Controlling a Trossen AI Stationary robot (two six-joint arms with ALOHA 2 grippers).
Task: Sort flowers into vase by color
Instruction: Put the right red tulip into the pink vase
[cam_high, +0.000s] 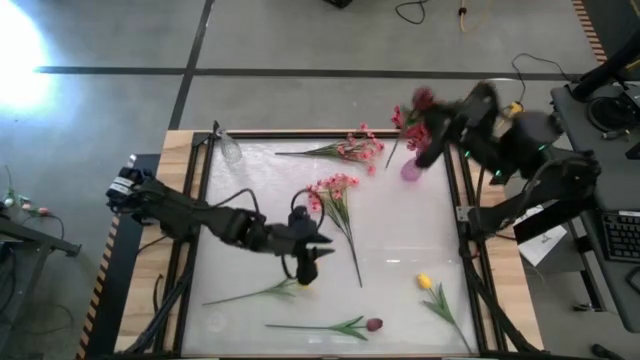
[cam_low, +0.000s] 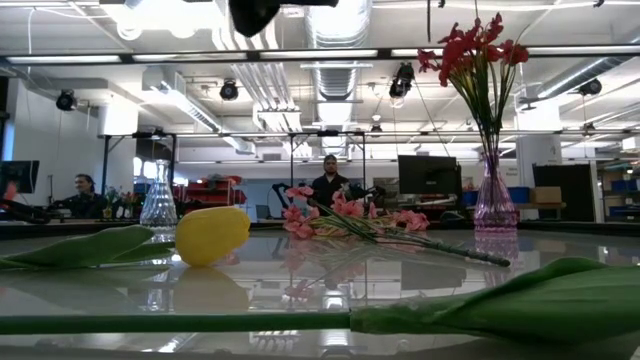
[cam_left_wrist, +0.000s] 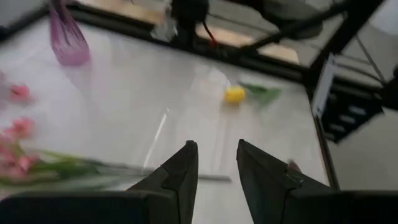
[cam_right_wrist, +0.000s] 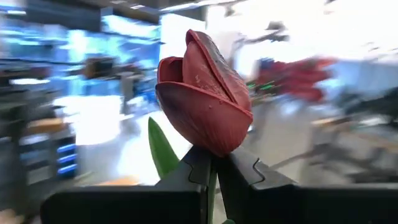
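One dark red tulip bud (cam_right_wrist: 202, 102), stem pinched between the closed fingers of the right hand (cam_right_wrist: 214, 163), held aloft near the purple vase (cam_high: 411, 170) at the bench's (cam_high: 400, 250) 1 o'clock edge; red sprays (cam_low: 472, 48) stand in that vase. Pink sprays (cam_high: 335, 190) lie mid-bench. Yellow tulips at 5 o'clock (cam_high: 425, 282) and 7 o'clock. Left hand (cam_left_wrist: 216, 163), centre, fingers part-open, empty.

One camera looks straight down over the table (cam_high: 400, 250). Another sits at tabletop height, facing the room. Each wrist camera peers closely past its fingers. High and low views share the purple vase (cam_high: 411, 170).
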